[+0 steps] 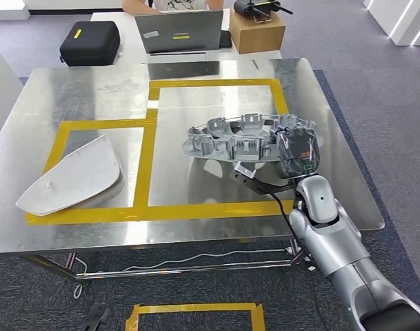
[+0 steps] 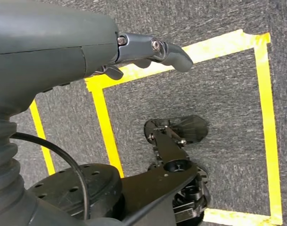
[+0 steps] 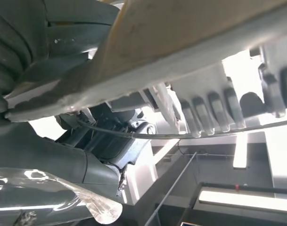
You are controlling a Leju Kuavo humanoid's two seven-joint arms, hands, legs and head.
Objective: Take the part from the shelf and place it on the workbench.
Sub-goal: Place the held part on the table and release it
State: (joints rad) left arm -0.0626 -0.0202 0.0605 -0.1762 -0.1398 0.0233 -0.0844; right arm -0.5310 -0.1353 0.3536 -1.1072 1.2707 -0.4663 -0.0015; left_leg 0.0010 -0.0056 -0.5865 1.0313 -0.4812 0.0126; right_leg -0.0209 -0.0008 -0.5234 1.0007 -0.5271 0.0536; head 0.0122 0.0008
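Note:
A grey ribbed, oval part hangs level just over the right taped box of the steel workbench. My right hand grips the part's right end, wrist toward the bench's front right corner. I cannot tell whether the part touches the surface. Close up in the right wrist view, the part's underside runs above my right hand, which wraps it. My left hand hangs beside my body over the carpet, thumb out, holding nothing.
A white shell-shaped panel lies in the left taped box. Behind the bench are a laptop, a black case, a cardboard box and a seated person. Yellow tape outlines a square on the floor.

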